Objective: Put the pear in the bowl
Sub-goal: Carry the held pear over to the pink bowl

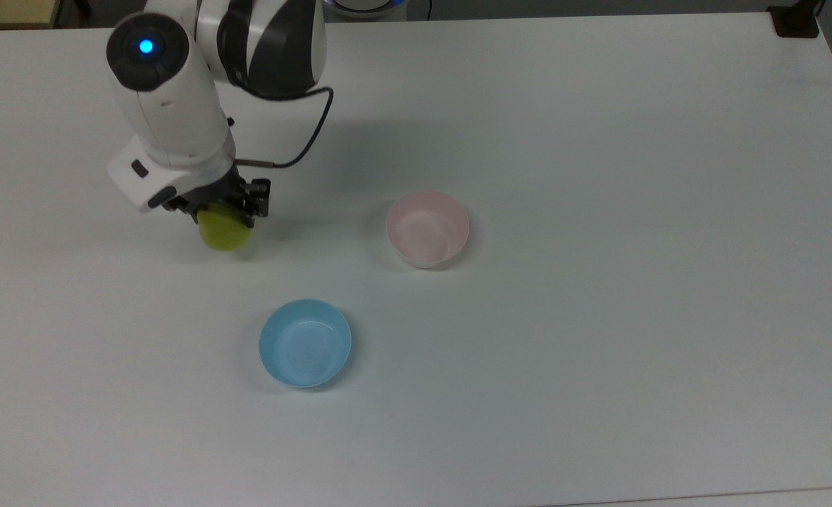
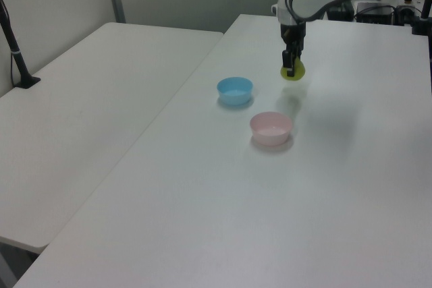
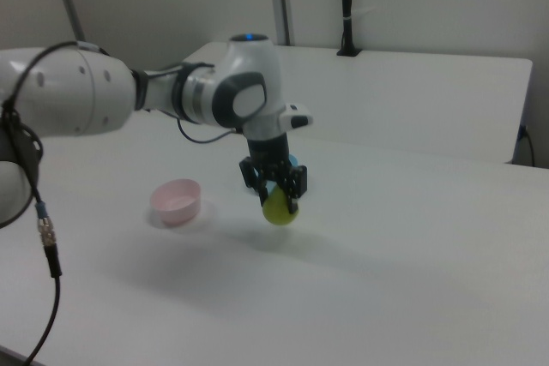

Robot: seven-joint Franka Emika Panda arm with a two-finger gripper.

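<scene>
the pincer is clamped on the top of the pear, which hangs clear of the surface left of its middle in the top view; carry it level to above the pink bowl, avoiding the blue bowl; release low over the middle.

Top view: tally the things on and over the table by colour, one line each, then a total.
Pink bowl: 1
Light blue bowl: 1
Yellow-green pear, held in the gripper above the table: 1
Total: 3
</scene>
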